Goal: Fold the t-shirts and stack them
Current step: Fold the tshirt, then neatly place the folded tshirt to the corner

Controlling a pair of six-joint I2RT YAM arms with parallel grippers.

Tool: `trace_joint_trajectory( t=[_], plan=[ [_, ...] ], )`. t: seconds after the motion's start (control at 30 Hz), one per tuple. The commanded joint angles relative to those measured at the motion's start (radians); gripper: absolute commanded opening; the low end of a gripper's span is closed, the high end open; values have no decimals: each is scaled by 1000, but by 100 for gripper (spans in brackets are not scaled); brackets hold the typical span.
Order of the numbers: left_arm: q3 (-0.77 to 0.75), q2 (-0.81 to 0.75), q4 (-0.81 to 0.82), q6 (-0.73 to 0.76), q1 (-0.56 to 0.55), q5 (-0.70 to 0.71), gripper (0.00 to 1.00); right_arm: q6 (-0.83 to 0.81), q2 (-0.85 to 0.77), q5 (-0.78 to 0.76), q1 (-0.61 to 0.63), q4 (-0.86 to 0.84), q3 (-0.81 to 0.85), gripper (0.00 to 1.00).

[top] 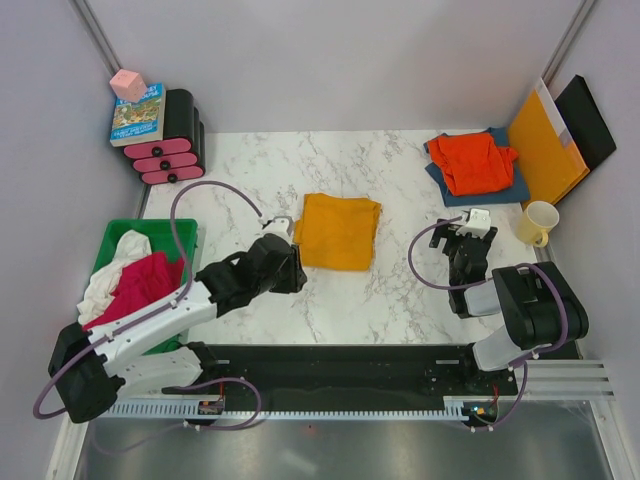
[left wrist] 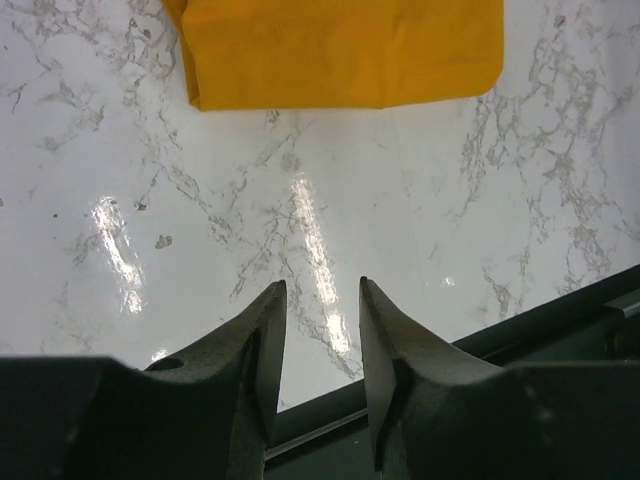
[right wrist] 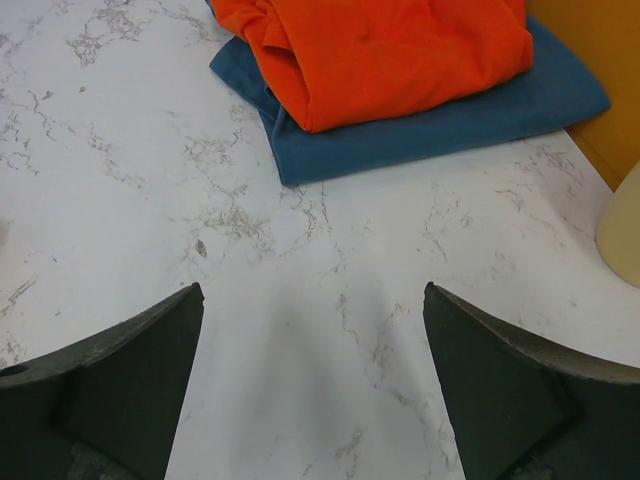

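A folded mustard-yellow t-shirt (top: 338,232) lies flat at the table's middle; its near edge shows at the top of the left wrist view (left wrist: 340,50). My left gripper (top: 292,272) (left wrist: 322,284) hovers just left of and nearer than it, jaws slightly apart and empty. A red-orange t-shirt (top: 472,160) (right wrist: 390,50) lies on a folded dark blue t-shirt (top: 520,187) (right wrist: 450,120) at the back right. My right gripper (top: 464,242) (right wrist: 312,290) is wide open and empty over bare table, short of that stack. Magenta (top: 145,280) and white (top: 122,250) t-shirts lie crumpled in the green bin (top: 150,227).
A pale yellow cup (top: 539,222) (right wrist: 622,225) stands right of the right gripper. An orange-yellow folder (top: 545,145) (right wrist: 590,40) and a black board (top: 590,120) lean at the back right. A black-and-pink rack (top: 175,140) with a book (top: 138,112) and a pink cube (top: 128,85) stands at the back left.
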State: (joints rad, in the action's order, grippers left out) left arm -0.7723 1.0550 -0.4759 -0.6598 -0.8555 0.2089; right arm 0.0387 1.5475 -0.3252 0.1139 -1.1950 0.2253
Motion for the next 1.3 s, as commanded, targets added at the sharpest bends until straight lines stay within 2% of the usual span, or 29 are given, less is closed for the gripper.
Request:
trace_joint_trajectory(
  t=[0.0, 0.13, 0.23, 0.27, 0.37, 0.4, 0.47, 0.53, 0.6, 0.63, 0.67, 0.7, 0.77, 0.8, 0.83, 0.93, 1.0, 1.07, 1.1, 1.13, 1.17, 1.27],
  plan=[
    [-54, 75, 36, -63, -28, 82, 42, 23, -13, 20, -2, -28, 0, 98],
    [-119, 157, -7, -110, -73, 144, 42, 23, -12, 18, -2, -28, 2, 98],
    [-221, 246, -111, -155, -131, 239, 48, 23, -13, 20, -2, -28, 0, 98],
    [-255, 276, -203, -202, -154, 306, 50, 21, -13, 18, -2, -28, 0, 98],
    [-392, 356, -323, -291, -174, 395, 56, 23, -12, 20, 0, -28, 2, 98],
    [-444, 364, -369, -308, -175, 406, 56, 12, -13, 52, -3, -22, 3, 98],
    [-479, 373, -391, -339, -175, 426, 60, -31, -15, 222, -20, 11, 19, 98],
    [-516, 369, -417, -362, -177, 441, 61, -28, -20, 221, -23, 9, 16, 98],
    [-527, 367, -432, -388, -177, 448, 61, -69, -35, 290, -22, 18, 19, 98],
    [-527, 366, -432, -393, -178, 452, 61, -79, -59, 322, -23, 76, 61, 98],
    [-530, 367, -432, -390, -181, 457, 62, -94, -123, 378, -22, 245, 97, 98],
    [-535, 369, -435, -383, -183, 463, 62, -121, -159, 476, -22, 341, 135, 98],
    [-548, 393, -432, -356, -183, 491, 63, -109, -202, 538, -29, 672, 311, 98],
    [-556, 411, -431, -341, -182, 500, 65, -131, -187, 613, -30, 827, 404, 98],
    [-567, 433, -428, -307, -182, 530, 66, -141, -122, 642, -31, 1115, 600, 98],
    [-636, 542, -403, -221, -162, 563, 69, -122, 30, 748, -33, 1529, 919, 98],
    [-664, 617, -350, -173, -136, 549, 70, -111, 55, 800, -33, 1601, 968, 98],
    [-632, 643, -204, -106, -53, 416, 68, -160, 27, 825, -20, 1632, 947, 98],
    [-612, 660, -152, -91, -22, 318, 67, -208, 7, 798, 18, 1650, 925, 98],
    [-593, 668, -100, -71, 31, 284, 66, -306, -38, 737, 36, 1672, 909, 98],
    [-573, 677, -45, -66, 54, 261, 66, -334, -64, 718, 46, 1672, 889, 98],
    [-585, 744, 20, -21, 114, 204, 63, -289, -128, 640, 50, 1625, 826, 98]
  ],
)
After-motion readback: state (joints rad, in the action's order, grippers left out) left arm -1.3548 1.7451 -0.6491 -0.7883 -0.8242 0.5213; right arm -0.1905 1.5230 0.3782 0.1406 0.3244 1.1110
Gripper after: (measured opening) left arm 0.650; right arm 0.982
